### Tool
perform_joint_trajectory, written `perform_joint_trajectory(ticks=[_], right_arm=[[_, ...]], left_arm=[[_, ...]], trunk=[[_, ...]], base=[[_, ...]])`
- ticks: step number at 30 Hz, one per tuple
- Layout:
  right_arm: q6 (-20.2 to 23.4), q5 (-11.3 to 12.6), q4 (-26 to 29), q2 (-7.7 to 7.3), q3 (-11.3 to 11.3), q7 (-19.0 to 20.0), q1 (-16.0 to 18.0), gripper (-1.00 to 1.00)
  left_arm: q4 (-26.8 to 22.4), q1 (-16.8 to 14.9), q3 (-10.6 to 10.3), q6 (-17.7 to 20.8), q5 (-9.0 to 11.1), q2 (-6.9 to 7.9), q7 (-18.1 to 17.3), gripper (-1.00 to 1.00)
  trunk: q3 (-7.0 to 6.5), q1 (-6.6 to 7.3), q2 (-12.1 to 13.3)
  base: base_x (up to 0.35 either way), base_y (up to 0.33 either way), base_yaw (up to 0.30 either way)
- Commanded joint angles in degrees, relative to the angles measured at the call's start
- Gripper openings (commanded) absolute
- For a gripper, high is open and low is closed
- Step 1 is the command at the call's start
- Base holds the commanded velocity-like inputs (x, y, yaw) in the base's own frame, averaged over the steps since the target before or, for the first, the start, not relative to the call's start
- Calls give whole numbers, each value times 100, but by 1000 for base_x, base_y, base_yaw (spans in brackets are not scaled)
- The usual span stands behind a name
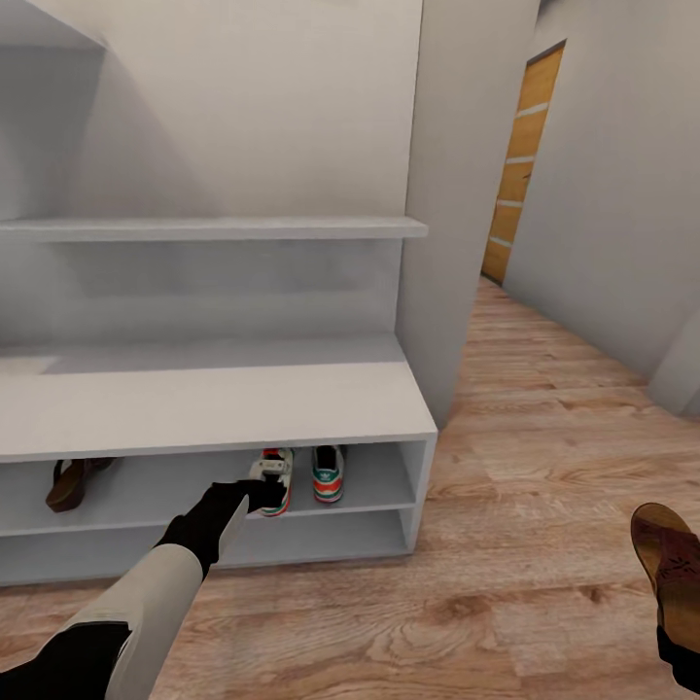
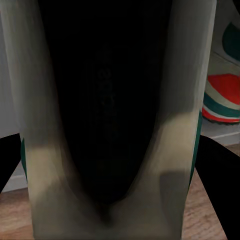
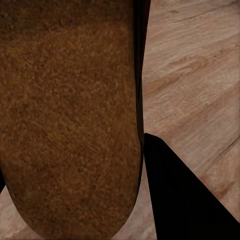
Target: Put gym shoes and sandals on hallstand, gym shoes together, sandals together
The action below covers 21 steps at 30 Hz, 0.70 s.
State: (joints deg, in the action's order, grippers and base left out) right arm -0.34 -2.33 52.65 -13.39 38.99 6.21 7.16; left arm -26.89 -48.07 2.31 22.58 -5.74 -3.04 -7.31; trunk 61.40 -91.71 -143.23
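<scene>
Head view: left claw (image 1: 261,494) seemingly grips gym shoe (image 1: 273,478).

The upper shelf bay (image 1: 175,481) lay open between the brown sandal (image 1: 73,483) and the left pincer (image 1: 261,491) with its held sneaker (image 1: 275,478).

— Where was the left arm?
— Stretched forward and low, its left gripper (image 1: 255,494) closed around the gym shoe (image 1: 273,479).
— And the right?
— Only the right gripper (image 1: 681,649) showed at the view's corner, clamped on a sandal (image 1: 669,572), fingers (image 3: 185,200) dark beside it.
</scene>
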Motion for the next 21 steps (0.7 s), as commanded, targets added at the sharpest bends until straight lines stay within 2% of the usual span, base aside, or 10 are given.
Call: perform_joint_trajectory(ticks=[1,12,21], right_arm=[[-2,-4,0,3,21,39,5,-100],[11,-4,20,6,16,39,5,-100],[22,-4,18,11,19,39,5,-100]], left_arm=[[-11,-1,25,28,-63,-4,-42,-100],[-12,-1,-33,27,-65,-11,-43,-100],[-17,-1,-21,27,-67,-12,-43,-100]], trunk=[[5,1,-2],[5,1,-2],[240,-20,-13]], base=[[10,-5,0],[35,-1,0],[0,0,0]])
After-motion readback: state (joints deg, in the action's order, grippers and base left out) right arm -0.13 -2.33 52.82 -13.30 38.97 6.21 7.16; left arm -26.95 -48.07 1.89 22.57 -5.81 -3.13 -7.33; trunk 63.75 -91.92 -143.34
